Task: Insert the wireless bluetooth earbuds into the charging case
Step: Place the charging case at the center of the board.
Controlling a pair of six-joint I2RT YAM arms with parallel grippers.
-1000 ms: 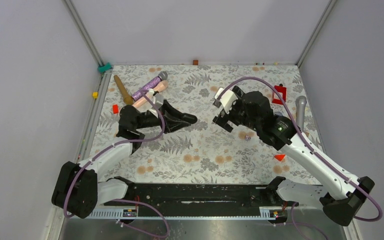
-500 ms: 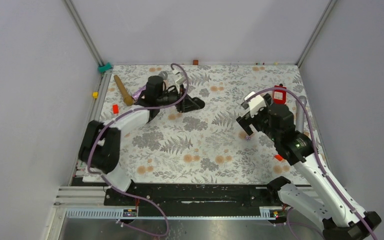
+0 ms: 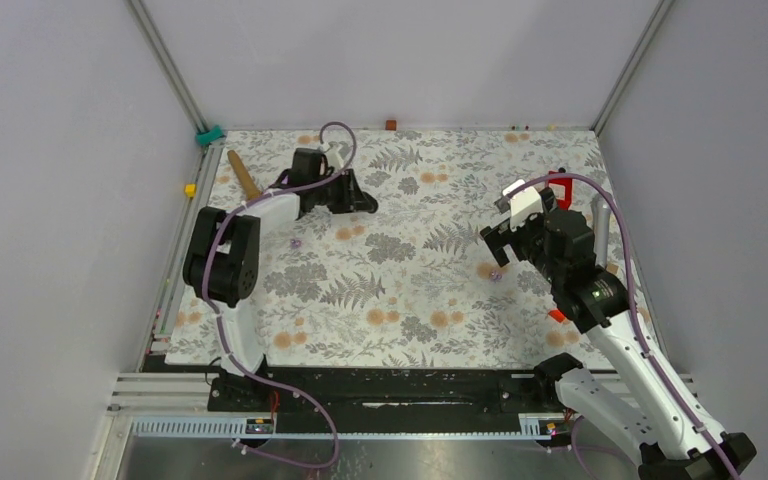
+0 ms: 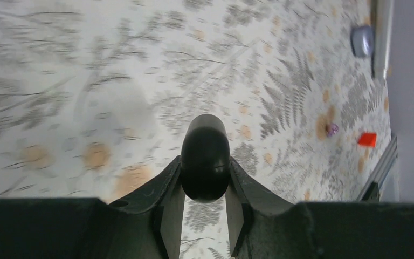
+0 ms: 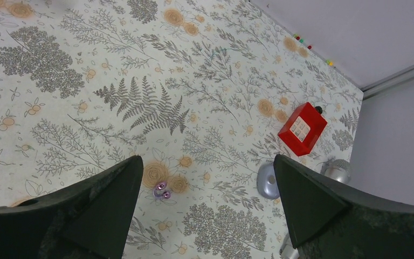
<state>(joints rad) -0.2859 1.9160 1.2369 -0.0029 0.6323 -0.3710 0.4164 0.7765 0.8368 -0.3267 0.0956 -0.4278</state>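
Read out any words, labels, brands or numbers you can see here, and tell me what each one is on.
No text is readable in any view.
Red box: a pale panel with small marks on its top face, too small to read.
Black rounded object: no marking shows.

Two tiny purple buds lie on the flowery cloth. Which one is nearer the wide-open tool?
The right purple bud, lying just beneath the open right tool; the other purple bud sits far across, beside the left arm.
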